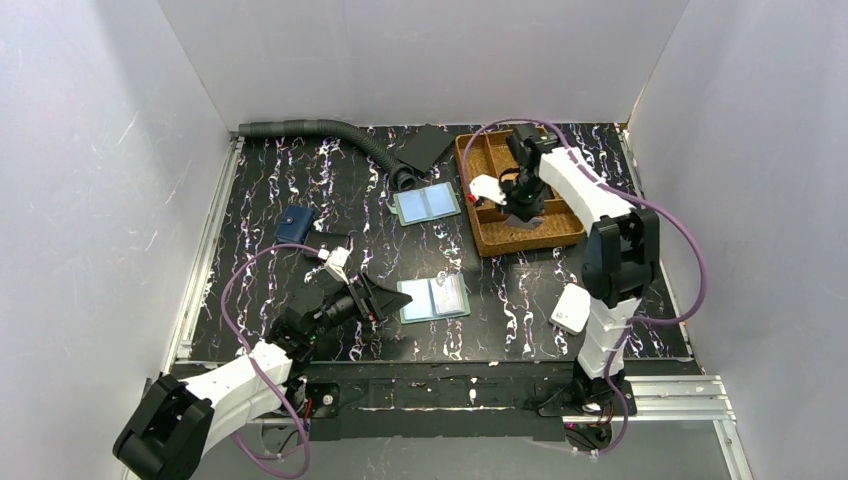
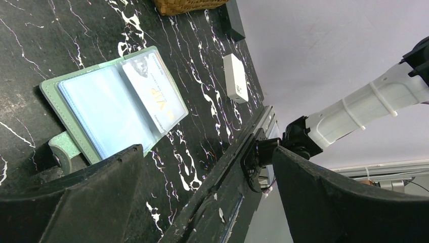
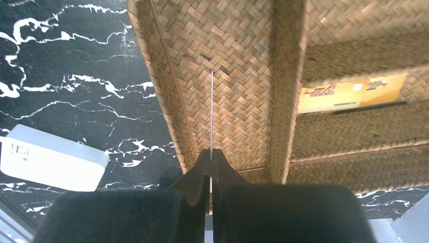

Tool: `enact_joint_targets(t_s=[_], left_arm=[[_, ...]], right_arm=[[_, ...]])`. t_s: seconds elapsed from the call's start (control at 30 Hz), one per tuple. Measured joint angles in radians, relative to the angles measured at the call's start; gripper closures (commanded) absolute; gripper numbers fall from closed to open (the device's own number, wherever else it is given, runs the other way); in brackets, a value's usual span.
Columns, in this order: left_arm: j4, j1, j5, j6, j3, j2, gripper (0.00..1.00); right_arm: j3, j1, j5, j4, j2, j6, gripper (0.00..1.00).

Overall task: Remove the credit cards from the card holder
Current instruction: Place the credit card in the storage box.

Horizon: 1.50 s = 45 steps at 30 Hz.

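Note:
The card holder lies open on the black marbled table with two pale-blue panels. In the left wrist view the card holder shows a pale credit card with gold lettering in its right sleeve. My left gripper is open and empty just left of the holder, its fingers spread wide. My right gripper hangs over the wicker basket, shut on a thin card seen edge-on. Another gold-and-white card lies in the basket's neighbouring compartment.
A second open holder with two pale-blue panels lies left of the basket. A white box sits by the right arm's base. A dark blue wallet lies at left. A grey hose runs along the back.

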<state>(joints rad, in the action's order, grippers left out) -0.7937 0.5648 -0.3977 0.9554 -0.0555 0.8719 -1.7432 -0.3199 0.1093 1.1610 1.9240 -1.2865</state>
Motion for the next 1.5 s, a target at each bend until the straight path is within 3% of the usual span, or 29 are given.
enact_joint_targets(t_s=[0.37,0.63,1.07,1.2,1.4,1.5], left_arm=[[0.01,0.0,-0.002,-0.003,0.0,-0.003,0.02],[0.01,0.0,-0.002,-0.002,0.0,-0.003,0.02],[0.011,0.0,0.001,0.014,0.0,-0.023,0.02],[0.013,0.0,0.016,0.055,0.0,-0.018,0.02],[0.018,-0.001,0.019,0.112,0.0,0.023,0.02],[0.018,-0.001,0.004,0.127,-0.001,0.033,0.02]], right_arm=[[0.0,-0.041,-0.166,0.041,0.106,-0.03,0.99],[0.0,-0.048,-0.224,0.032,0.143,-0.015,0.72],[-0.027,-0.047,-0.338,-0.177,0.114,0.188,0.67],[0.039,-0.041,-0.233,-0.225,-0.006,0.281,0.64],[0.317,-0.027,0.078,-0.329,-0.315,0.427,0.56],[0.464,0.002,0.296,-0.389,-0.415,0.481,0.44]])
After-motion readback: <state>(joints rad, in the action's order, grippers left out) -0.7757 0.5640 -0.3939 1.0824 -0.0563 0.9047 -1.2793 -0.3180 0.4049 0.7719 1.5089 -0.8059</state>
